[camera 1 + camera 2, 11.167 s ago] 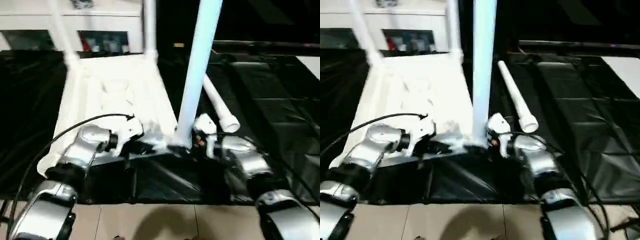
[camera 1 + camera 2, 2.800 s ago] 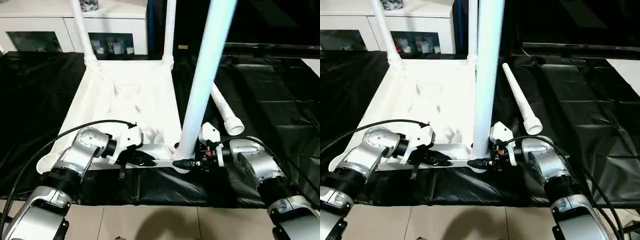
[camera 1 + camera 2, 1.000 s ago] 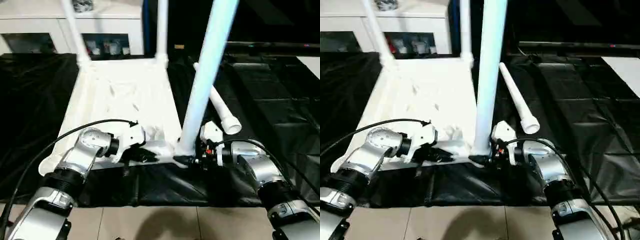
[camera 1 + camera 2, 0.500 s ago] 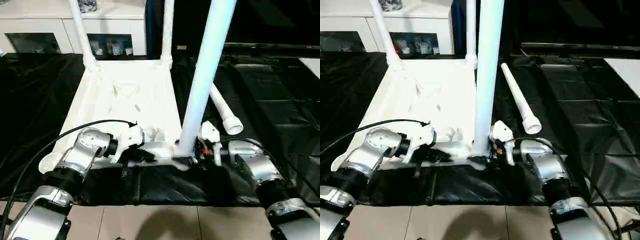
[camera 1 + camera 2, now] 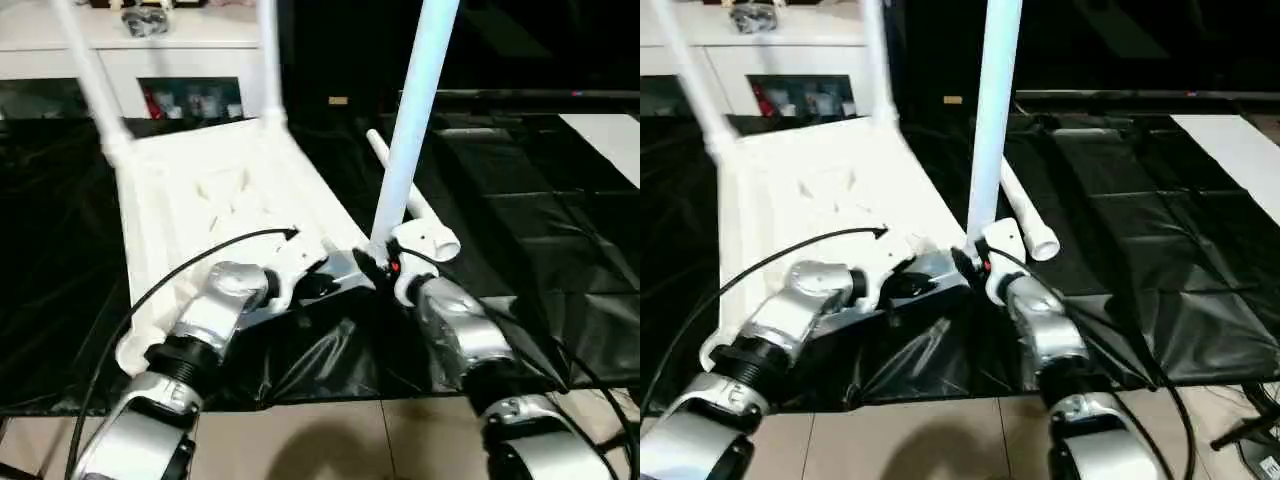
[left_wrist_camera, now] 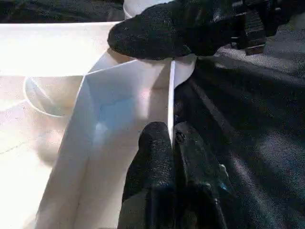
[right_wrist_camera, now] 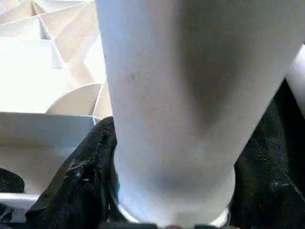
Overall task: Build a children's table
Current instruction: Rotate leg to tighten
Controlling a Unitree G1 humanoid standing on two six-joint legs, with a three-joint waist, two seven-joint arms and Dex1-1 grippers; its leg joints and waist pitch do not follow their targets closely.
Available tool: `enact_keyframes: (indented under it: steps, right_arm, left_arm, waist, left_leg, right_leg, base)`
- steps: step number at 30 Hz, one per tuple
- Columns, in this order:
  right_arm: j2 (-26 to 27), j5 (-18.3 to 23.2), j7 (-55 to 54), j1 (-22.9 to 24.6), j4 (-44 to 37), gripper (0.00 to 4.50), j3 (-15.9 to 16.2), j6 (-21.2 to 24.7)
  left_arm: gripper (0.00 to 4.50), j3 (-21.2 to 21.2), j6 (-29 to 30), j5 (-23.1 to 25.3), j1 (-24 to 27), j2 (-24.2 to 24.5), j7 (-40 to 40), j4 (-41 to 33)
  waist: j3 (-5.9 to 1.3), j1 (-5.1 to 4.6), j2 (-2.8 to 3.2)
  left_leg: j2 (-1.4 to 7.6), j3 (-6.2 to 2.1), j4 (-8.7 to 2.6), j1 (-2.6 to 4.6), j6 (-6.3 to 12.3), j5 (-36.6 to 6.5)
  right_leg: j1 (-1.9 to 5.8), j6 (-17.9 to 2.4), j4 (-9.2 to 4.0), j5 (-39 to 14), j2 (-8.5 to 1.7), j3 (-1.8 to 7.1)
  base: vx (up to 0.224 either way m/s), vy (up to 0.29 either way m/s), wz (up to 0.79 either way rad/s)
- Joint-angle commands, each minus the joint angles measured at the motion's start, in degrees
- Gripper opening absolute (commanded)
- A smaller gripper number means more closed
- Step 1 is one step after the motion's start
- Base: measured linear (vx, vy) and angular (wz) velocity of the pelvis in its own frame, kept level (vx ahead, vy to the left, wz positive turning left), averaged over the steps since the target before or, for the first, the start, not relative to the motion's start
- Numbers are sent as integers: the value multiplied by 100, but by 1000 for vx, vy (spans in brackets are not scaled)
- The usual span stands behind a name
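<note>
The white tabletop [image 5: 205, 190] lies upside down on the black cloth, ribs up. Two white legs [image 5: 90, 80] [image 5: 268, 60] stand in its far corner sockets. A third leg [image 5: 415, 120] stands upright in the near right corner socket. My right gripper [image 5: 378, 265] is opening around the base of that leg, with a black finger [image 7: 81, 181] on either side of the tube. My left gripper [image 6: 170, 138] is shut on the thin near rim of the tabletop, close beside the right gripper. Another leg [image 5: 1025, 220] lies loose on the cloth, right of the tabletop.
Black cloth [image 5: 520, 220] covers a table under and around the tabletop, with tiled floor [image 5: 330, 440] at the near edge. A white cabinet [image 5: 180, 50] stands at the back. A flat white board [image 5: 610, 135] lies far right. A black cable [image 5: 200, 255] loops over my left forearm.
The whole picture has shifted and tilted, so the camera has moved. The left gripper keeps its hold on the rim, and the right is opening around the upright leg.
</note>
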Motion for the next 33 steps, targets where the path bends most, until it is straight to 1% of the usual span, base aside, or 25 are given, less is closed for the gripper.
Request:
enact_keyframes:
  steps: [1, 2, 3, 4, 8, 9, 10, 11, 12, 13, 14, 15, 16, 18, 20, 22, 23, 25, 26, 27, 29, 30, 31, 32, 33]
  right_arm:
    - [294, -94, 434, 2, 175, 344, 333, 103]
    - [282, -91, 449, 2, 169, 347, 329, 102]
    - [268, -92, 466, 2, 162, 362, 330, 96]
    - [86, -106, 681, 18, 53, 386, 351, -4]
    - [-411, 23, 1402, 171, -342, 386, 353, -29]
    - [-487, 48, 1512, 204, -414, 386, 354, -28]
    - [-673, 169, 1783, 298, -617, 386, 335, 0]
    - [-732, 209, 1867, 329, -682, 386, 328, 8]
    - [-851, 316, 2095, 406, -846, 386, 316, 39]
    - [-985, 413, 2377, 495, -1018, 386, 326, 40]
    - [-1090, 479, 2607, 564, -1148, 386, 343, 35]
    - [-1229, 528, 2877, 636, -1270, 386, 369, 53]
    - [-1300, 544, 3014, 670, -1322, 386, 383, 63]
    - [-1459, 583, 3349, 745, -1443, 386, 421, 54]
    - [-1909, 756, 4105, 977, -1928, 386, 521, 154]
    - [-2017, 794, 4204, 1022, -2032, 386, 513, 192]
    - [-2122, 839, 4272, 1063, -2131, 386, 495, 229]
    - [-2273, 878, 4307, 1113, -2243, 386, 429, 263]
    - [-2333, 864, 4268, 1121, -2269, 386, 373, 242]
    - [-2335, 865, 4256, 1119, -2269, 386, 360, 237]
    - [-2332, 873, 4217, 1108, -2273, 386, 308, 230]
    - [-2323, 869, 4204, 1093, -2265, 386, 291, 220]
    - [-2326, 867, 4217, 1083, -2281, 386, 292, 236]
    - [-2334, 853, 4236, 1077, -2300, 386, 311, 254]
    - [-2353, 794, 4246, 1075, -2320, 386, 361, 235]
  left_arm:
    - [0, -294, -114, -17, 20, -264, -14, -42]
    - [0, -293, -125, -17, 22, -255, -24, -44]
    - [0, -292, -128, -16, 23, -245, -32, -44]
    - [0, -282, -159, 2, 40, -123, -97, -49]
    - [0, -224, -120, 42, 74, 81, -108, -49]
    - [0, -217, -118, 44, 76, 102, -112, -43]
    - [0, -199, -105, 60, 91, 150, -109, -60]
    - [0, -194, -99, 65, 97, 165, -107, -68]
    - [0, -190, -107, 47, 115, 200, -175, -89]
    - [0, -199, -164, 29, 135, 246, -274, -107]
    - [0, -212, -236, 13, 151, 286, -365, -116]
    - [0, -230, -328, -22, 174, 344, -523, -127]
    - [0, -241, -380, -42, 186, 376, -611, -132]
    - [0, -288, -499, -61, 198, 466, -784, -135]
    - [0, -332, -533, 1, 129, 666, -897, -25]
    - [0, -317, -524, 13, 94, 692, -873, 25]
    - [0, -302, -519, 17, 72, 712, -866, 46]
    - [0, -282, -531, 3, 58, 737, -888, 47]
    - [0, -307, -641, -41, 77, 772, -1030, 20]
    - [0, -313, -671, -49, 85, 780, -1063, 12]
    - [0, -346, -791, -96, 123, 819, -1228, -24]
    - [0, -377, -868, -125, 152, 853, -1362, -55]
    - [0, -414, -959, -167, 174, 890, -1513, -72]
    - [0, -445, -970, -175, 181, 918, -1588, -76]
    - [0, -470, -959, -129, 167, 938, -1549, -52]
  waist:
    - [-227, -21, -15]
    - [-239, -24, -8]
    - [-247, -24, -5]
    - [-256, -15, -5]
    - [-276, 8, 3]
    - [-275, 13, -3]
    - [-287, 51, -22]
    - [-291, 63, -29]
    - [-300, 83, -6]
    - [-305, 89, 7]
    - [-320, 98, -16]
    - [-318, 115, 15]
    - [-333, 121, 0]
    - [-344, 137, 3]
    - [-334, 172, 7]
    - [-324, 180, -9]
    - [-313, 177, -1]
    - [-303, 164, -11]
    - [-306, 154, 7]
    - [-309, 149, 0]
    - [-318, 149, 6]
    - [-330, 152, 42]
    - [-341, 149, 28]
    - [-357, 167, 32]
    - [-359, 165, 11]
  left_leg:
    - [107, -89, -480, 24, 121, -2332]
    - [112, -93, -488, 6, 130, -2299]
    - [123, -92, -496, -6, 130, -2232]
    - [127, -84, -494, -3, 147, -2214]
    - [143, -48, -478, -15, 251, -1945]
    - [147, -42, -476, -17, 276, -1906]
    - [147, -9, -447, 1, 377, -1750]
    - [143, -4, -439, -12, 412, -1657]
    - [137, -10, -437, -49, 463, -1435]
    - [144, -9, -432, -57, 485, -1359]
    - [140, -3, -415, -63, 545, -1237]
    - [136, -8, -413, -78, 586, -1145]
    - [138, -6, -401, -81, 629, -1085]
    - [139, -4, -384, -104, 682, -940]
    - [151, -3, -385, -88, 746, -964]
    - [160, -8, -388, -86, 758, -984]
    - [157, -5, -396, -85, 743, -1056]
    - [161, -13, -405, -78, 619, -1255]
    - [162, -20, -413, -76, 577, -1289]
    - [160, -20, -412, -75, 562, -1299]
    - [150, -19, -404, -77, 545, -1261]
    - [148, -20, -398, -73, 542, -1200]
    - [149, -14, -387, -75, 566, -1087]
    - [149, -14, -377, -81, 607, -951]
    - [148, -10, -372, -87, 639, -889]
  right_leg:
    - [105, -648, -594, -2951, -289, 210]
    - [127, -686, -578, -2809, -291, 215]
    - [138, -748, -555, -2604, -287, 224]
    - [147, -817, -537, -2428, -282, 228]
    - [177, -1074, -472, -1815, -280, 256]
    - [185, -1095, -474, -1760, -280, 257]
    - [181, -1179, -460, -1555, -276, 269]
    - [201, -1190, -452, -1486, -276, 269]
    - [247, -1196, -429, -1357, -283, 266]
    - [245, -1210, -418, -1283, -289, 268]
    - [251, -1244, -402, -1133, -284, 264]
    - [265, -1266, -386, -1045, -281, 260]
    - [269, -1284, -383, -982, -279, 254]
    - [274, -1308, -366, -843, -274, 247]
    - [273, -1328, -366, -836, -270, 241]
    - [270, -1339, -357, -833, -266, 235]
    - [261, -1324, -375, -953, -263, 228]
    - [255, -1235, -412, -1334, -277, 230]
    - [250, -1210, -421, -1398, -276, 232]
    - [247, -1208, -421, -1404, -274, 232]
    - [249, -1218, -416, -1350, -276, 236]
    - [250, -1238, -402, -1246, -274, 236]
    - [254, -1297, -381, -1002, -267, 239]
    - [268, -1368, -345, -744, -267, 238]
    - [270, -1397, -331, -619, -258, 237]
  base:
    - [0, 0, 0]
    - [0, 0, 0]
    - [0, 0, 0]
    - [0, 0, 0]
    - [0, 0, 0]
    - [0, 0, 0]
    - [0, 0, 0]
    - [0, 0, 0]
    - [0, 0, 0]
    - [0, 0, 0]
    - [0, 0, 0]
    - [0, 0, 0]
    - [0, 0, 0]
    - [0, 0, 0]
    - [0, 0, 0]
    - [0, 0, 0]
    - [0, 0, 0]
    - [0, 0, 0]
    - [0, 0, 0]
    - [0, 0, 0]
    - [0, 0, 0]
    - [0, 0, 0]
    - [0, 0, 0]
    - [0, 0, 0]
    - [0, 0, 0]
